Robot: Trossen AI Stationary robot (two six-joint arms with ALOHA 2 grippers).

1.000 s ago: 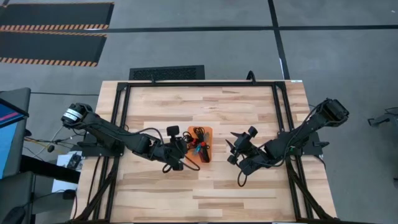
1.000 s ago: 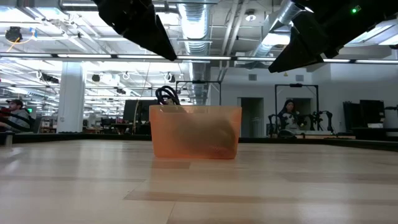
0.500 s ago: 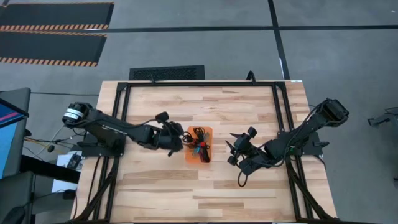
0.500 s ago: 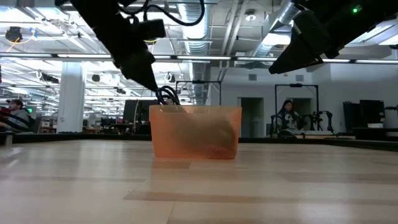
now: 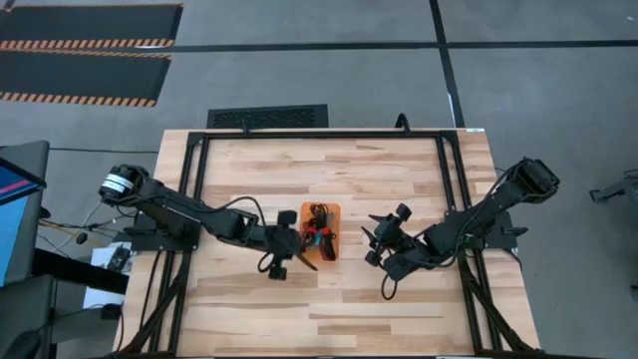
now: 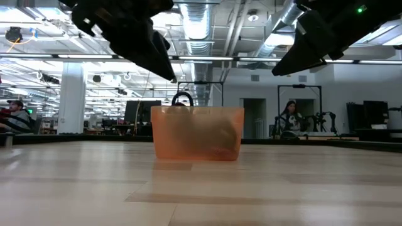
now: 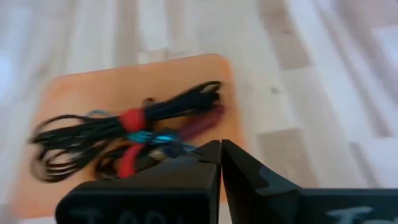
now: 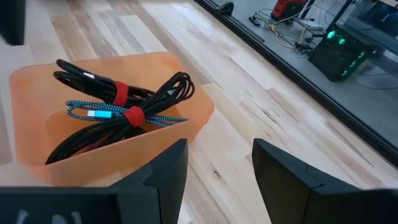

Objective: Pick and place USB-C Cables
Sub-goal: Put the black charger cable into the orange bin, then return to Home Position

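The USB-C cables point(image 7: 130, 127) lie bundled in a small orange bin point(image 5: 320, 231) at the table's middle: black ones with red ties, a teal-blue one point(image 8: 99, 113) and a maroon one point(image 7: 208, 121). One black loop point(image 6: 182, 98) sticks up above the bin's rim. My left gripper point(image 5: 302, 251) is shut and empty, hovering over the bin's near left corner; in the low view its tip point(image 6: 171, 74) is above the rim. My right gripper point(image 5: 371, 239) waits open to the right of the bin, its fingers point(image 8: 165, 168) pointed at it.
The bin point(image 6: 196, 133) stands on the bare wooden tabletop point(image 5: 329, 170), which is framed by black rails point(image 5: 189, 199). Open wood lies on the far and near sides of the bin. People sit far off in the room behind the table point(image 6: 292, 116).
My left gripper swung away from the bin toward the table's far left, then came back to the bin's near left corner, rolling about its wrist as it went. The black loop above the bin's rim shifted a little to the right in the low view. My right arm stayed still.
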